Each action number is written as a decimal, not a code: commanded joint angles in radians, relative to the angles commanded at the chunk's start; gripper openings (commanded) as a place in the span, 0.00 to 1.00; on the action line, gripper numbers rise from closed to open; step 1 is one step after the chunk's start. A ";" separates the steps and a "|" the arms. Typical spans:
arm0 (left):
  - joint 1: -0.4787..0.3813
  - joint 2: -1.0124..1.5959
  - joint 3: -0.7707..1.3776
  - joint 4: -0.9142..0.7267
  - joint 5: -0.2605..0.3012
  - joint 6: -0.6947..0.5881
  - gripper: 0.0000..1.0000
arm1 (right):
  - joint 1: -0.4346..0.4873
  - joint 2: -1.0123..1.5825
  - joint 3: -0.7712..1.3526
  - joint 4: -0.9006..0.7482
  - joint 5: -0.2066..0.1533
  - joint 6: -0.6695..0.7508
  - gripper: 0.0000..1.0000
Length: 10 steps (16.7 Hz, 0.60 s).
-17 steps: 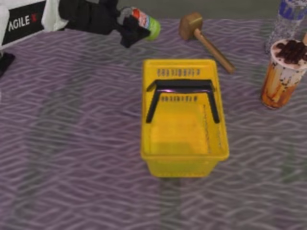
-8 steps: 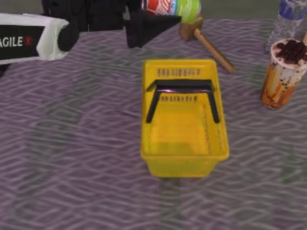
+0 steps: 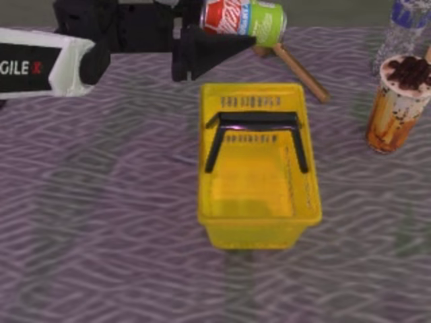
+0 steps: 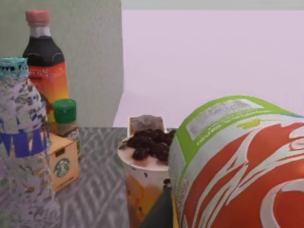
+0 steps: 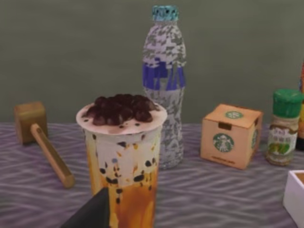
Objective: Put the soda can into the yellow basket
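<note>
Yellow basket [image 3: 259, 202]: centre of the table, black handle [image 3: 256, 134] raised across its far half, interior empty. Left gripper [image 3: 225, 42]: beyond the basket's far-left corner, clamped on the soda can [image 3: 244, 18], which lies on its side in the air (green end pointing right). Wooden mallet [image 3: 301, 73]: on the cloth just beyond the basket's far rim, its head hidden under the can. Bubble-tea cup [image 3: 397, 101]: upright, well right of the basket. Clear bottle [image 3: 403, 27]: behind the cup. Small box [image 5: 231, 136], spice jar [image 5: 284, 126]: far back. Right arm: gripper unseen in the top view.
</note>
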 joint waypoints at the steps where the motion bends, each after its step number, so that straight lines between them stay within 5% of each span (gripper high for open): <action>1: 0.006 0.005 0.003 -0.002 -0.002 0.002 0.00 | 0.000 0.000 0.000 0.000 0.000 0.000 1.00; 10: 0.023 0.204 -0.070 0.287 0.003 -0.002 0.00 | 0.000 0.000 0.000 0.000 0.000 0.000 1.00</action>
